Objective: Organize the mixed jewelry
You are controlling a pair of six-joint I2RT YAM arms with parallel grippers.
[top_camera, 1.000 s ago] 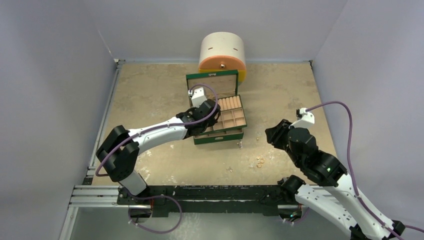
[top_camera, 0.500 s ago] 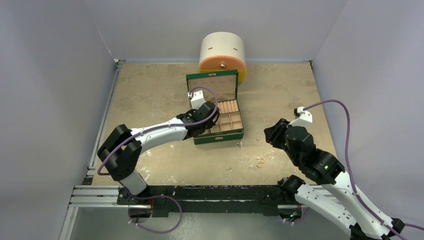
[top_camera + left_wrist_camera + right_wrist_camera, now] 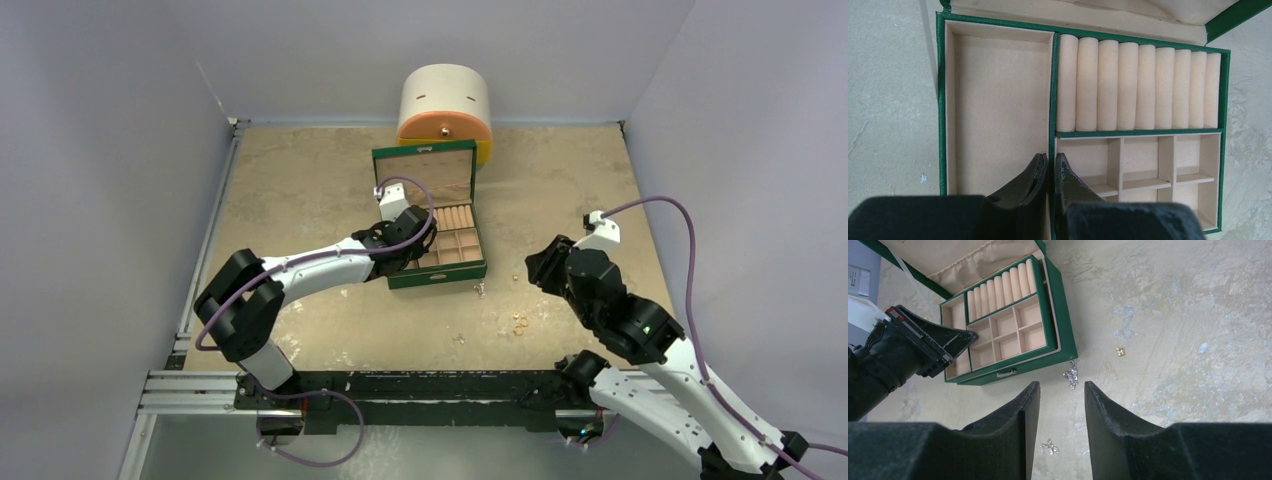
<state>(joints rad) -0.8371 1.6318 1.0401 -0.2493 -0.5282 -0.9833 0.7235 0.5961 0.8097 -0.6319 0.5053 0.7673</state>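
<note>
Over the green box [image 3: 940, 100], left gripper [image 3: 1049, 158] together on the tray's green divider, arm outstretched; right gripper [image 3: 1061, 385] apart above mixed jewelry [image 3: 1071, 375].

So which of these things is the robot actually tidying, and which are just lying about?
Part of the job: gold rings; silvery piece by the box front; tiny gold bit; another silvery bit; the open green box, likely where they go.
Just lying about: round cream-and-orange container at the back.

White arms [image 3: 320, 265], black joints [image 3: 240, 310], purple cables [image 3: 655, 198]
</note>
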